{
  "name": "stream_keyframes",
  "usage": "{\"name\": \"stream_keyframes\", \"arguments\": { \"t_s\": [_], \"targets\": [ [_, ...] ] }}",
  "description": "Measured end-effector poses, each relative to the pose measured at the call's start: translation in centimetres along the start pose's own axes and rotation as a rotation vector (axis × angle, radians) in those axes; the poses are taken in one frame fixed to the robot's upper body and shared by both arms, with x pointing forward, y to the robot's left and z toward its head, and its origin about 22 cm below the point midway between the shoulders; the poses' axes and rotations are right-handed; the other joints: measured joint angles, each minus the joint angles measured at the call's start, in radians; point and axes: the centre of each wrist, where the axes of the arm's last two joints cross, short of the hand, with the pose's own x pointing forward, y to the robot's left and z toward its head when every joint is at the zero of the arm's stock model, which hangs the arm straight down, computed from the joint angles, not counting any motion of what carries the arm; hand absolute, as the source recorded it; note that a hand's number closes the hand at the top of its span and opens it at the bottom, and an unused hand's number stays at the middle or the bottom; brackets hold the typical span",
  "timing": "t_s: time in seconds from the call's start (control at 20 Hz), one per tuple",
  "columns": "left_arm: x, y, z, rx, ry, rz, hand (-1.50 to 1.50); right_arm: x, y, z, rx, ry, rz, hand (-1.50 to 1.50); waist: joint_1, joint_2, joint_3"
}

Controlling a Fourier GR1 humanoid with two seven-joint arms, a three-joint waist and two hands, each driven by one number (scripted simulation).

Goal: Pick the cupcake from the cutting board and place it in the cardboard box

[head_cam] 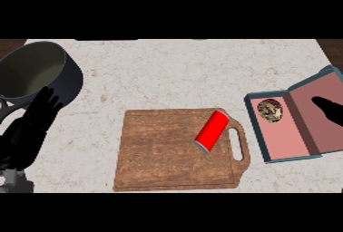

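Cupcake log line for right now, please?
cupcake: in cardboard box | cutting board: holds red can | right hand: over box | left hand: resting, open

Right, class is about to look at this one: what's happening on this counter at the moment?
The cupcake already sits inside the open cardboard box, in the half nearer the cutting board. The right hand hovers over the box's other half, holding nothing. The left hand rests open at the left edge. A red can lies on the board.

Left hand [30,129] open at left edge, fingers [46,99] up, right hand [330,108] partly showing at right edge
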Motion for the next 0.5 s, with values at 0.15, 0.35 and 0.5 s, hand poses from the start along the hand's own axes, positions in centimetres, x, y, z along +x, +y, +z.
{"name": "stream_keyframes", "arguments": {
  "t_s": [0.15,0.35,0.5],
  "targets": [
    [-0.3,0.3,0.5,-0.002,0.001,0.004,0.0,-0.9,-3.0,0.8,-0.016,0.006,-0.04,-1.5,0.0,0.0,0.0],
    [-0.3,0.4,0.3,0.0,0.001,-0.001,0.0,-2.9,-6.6,1.4,0.002,-0.006,-0.055,-1.5,0.0,0.0,0.0],
    [-0.4,0.2,0.4,-0.001,0.002,0.002,0.0,-4.2,-9.0,1.3,0.009,-0.014,-0.064,-1.5,0.001,0.0,0.0]
  ]
}}
